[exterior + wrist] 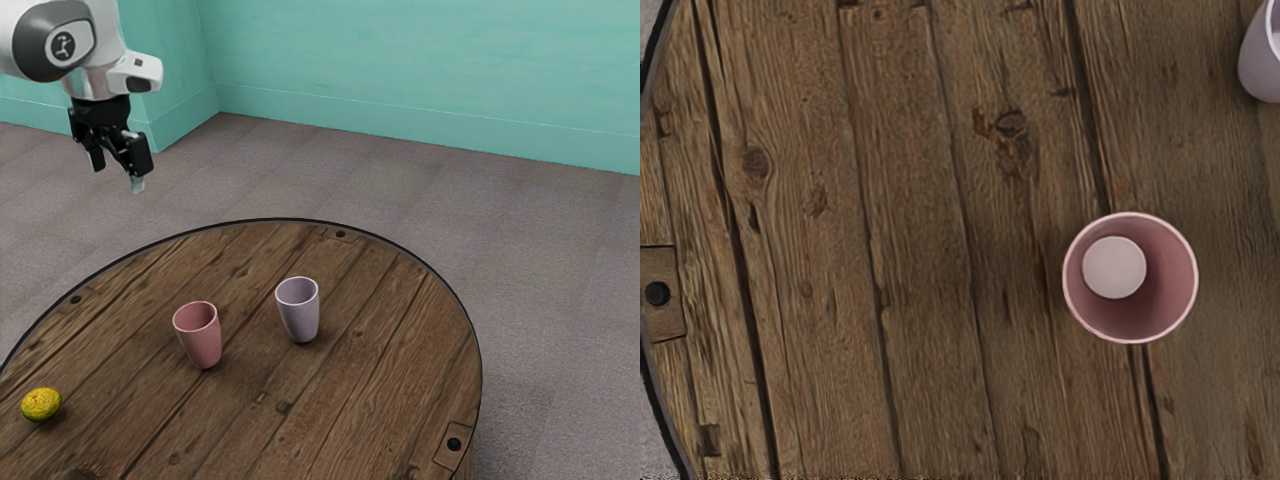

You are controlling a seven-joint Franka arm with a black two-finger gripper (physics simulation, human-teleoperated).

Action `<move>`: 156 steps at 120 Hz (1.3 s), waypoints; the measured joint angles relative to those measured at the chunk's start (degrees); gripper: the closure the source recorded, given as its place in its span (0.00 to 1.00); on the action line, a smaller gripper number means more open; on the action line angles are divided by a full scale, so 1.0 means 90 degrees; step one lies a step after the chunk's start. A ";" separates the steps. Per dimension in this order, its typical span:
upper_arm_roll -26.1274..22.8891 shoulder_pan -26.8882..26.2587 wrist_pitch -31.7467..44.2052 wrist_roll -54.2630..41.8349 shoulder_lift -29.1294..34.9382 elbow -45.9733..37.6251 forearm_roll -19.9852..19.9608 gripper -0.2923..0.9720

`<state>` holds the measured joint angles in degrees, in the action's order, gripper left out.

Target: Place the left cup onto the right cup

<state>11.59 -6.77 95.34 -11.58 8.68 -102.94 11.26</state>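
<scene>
status: nothing done yet — task is at the approach stage. gripper (pixel 118 175) hangs high over the table near its rim, at about 11 o'clock from the pink cup (pixel 198 333) in the exterior view, well apart from both cups. fingers are spread and hold nothing.

the task's thing: i take the pink cup as the "left cup", since it's toward the exterior view's left. it stands upright on the round wooden table (pixel 330 400), near the middle. target is the lavender cup (pixel 298 308), also upright, at roughly 2 o'clock from the pink one, near but not touching, with bare planks between them.

containers:
- pink cup (pixel 1130 277): the wrist view looks almost straight down its mouth. only the pale round base shows inside, so it's empty.
- lavender cup (pixel 1262 55): just a slice of its side shows in the wrist view. in the exterior view the mouth is open and nothing sticks out, but i can't see to the bottom.

other item: a small yellow-green fruit (pixel 41 404) by the table edge, about 8 o'clock from the pink cup and well apart — not in the way.

left to do, by my read: descend over the pink cup, pinch its wall, lift, carry it toward 2 o'clock, set it onto the lavender cup, release.
</scene>
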 joint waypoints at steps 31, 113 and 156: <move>-0.0009 0.0011 0.0164 0.0236 -0.0033 -0.0545 -0.0055 0.23; -0.0278 -0.0488 0.2797 0.0952 -0.1229 -0.2590 -0.1984 0.23; -0.0265 -0.0112 0.3530 0.1174 -0.1779 -0.2636 -0.1935 0.23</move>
<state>9.21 -7.78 127.11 -1.01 -7.33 -126.67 -6.15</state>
